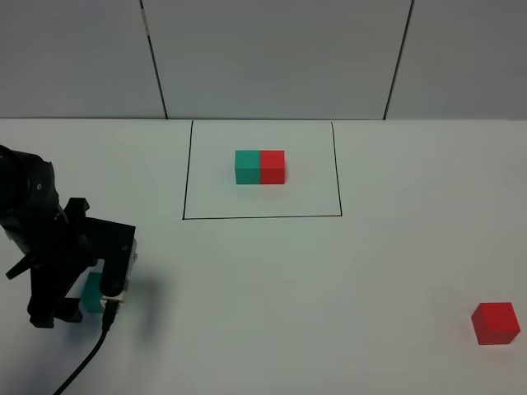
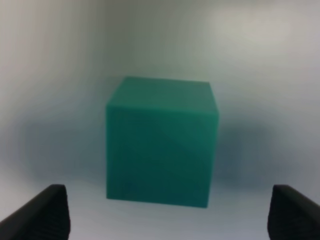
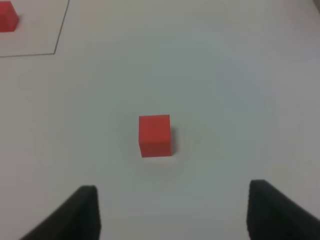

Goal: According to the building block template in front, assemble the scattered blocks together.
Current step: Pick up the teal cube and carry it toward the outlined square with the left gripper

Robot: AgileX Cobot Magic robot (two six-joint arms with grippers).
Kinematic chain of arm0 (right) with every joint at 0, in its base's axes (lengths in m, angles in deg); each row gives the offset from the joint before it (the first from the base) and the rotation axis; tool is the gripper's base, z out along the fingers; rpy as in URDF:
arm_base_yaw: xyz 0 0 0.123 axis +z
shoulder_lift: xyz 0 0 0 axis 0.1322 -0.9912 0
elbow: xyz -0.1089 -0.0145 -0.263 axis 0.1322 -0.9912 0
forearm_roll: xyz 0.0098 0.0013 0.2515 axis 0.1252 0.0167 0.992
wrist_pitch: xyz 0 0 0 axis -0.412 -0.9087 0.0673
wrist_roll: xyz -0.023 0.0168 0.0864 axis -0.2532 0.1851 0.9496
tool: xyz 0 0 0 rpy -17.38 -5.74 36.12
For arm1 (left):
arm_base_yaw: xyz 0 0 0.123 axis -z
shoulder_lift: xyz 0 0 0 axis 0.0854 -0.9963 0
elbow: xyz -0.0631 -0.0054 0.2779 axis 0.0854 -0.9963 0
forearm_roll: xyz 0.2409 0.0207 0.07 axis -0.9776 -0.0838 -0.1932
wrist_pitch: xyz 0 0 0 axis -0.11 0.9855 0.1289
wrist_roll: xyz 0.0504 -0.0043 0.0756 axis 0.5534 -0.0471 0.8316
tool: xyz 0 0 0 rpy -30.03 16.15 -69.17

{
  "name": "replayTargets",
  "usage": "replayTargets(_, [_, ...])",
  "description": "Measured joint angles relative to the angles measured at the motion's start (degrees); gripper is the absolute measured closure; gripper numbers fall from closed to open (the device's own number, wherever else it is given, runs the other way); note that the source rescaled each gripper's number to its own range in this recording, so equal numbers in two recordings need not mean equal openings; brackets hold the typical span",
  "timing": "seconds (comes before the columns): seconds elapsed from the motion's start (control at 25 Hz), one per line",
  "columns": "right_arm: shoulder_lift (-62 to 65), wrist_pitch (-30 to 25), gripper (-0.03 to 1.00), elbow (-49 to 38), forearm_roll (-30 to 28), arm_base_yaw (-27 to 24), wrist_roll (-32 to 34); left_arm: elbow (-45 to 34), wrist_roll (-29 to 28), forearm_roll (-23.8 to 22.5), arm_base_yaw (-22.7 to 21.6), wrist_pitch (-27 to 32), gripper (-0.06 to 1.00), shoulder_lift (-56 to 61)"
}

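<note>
Two loose cubes are shown, one teal cube (image 2: 162, 142) and one red cube (image 3: 155, 135), with one building block template (image 1: 259, 166), a joined teal-and-red pair framed by a black outline (image 1: 262, 217). The left gripper (image 2: 170, 222) is spread, and the teal cube is centred just ahead of its tips, touched by neither. The right gripper (image 3: 177, 212) is likewise spread, the red cube lying ahead of it and clear of both fingers.

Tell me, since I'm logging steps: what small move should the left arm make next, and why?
Probably ease the left gripper forward around the teal cube: its jaws stand open and the cube sits centred ahead, not yet between them.
</note>
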Motion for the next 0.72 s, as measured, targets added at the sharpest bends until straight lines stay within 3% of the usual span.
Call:
replayTargets(0.2, [0.00, 0.00, 0.39, 0.00, 0.00, 0.00, 0.00, 0.00, 1.96, 2.07, 0.00, -0.93, 0.06, 0.00])
replayTargets(0.72, [0.00, 0.00, 0.39, 0.00, 0.00, 0.00, 0.00, 0.00, 2.35, 2.11, 0.00, -1.36, 0.06, -3.69])
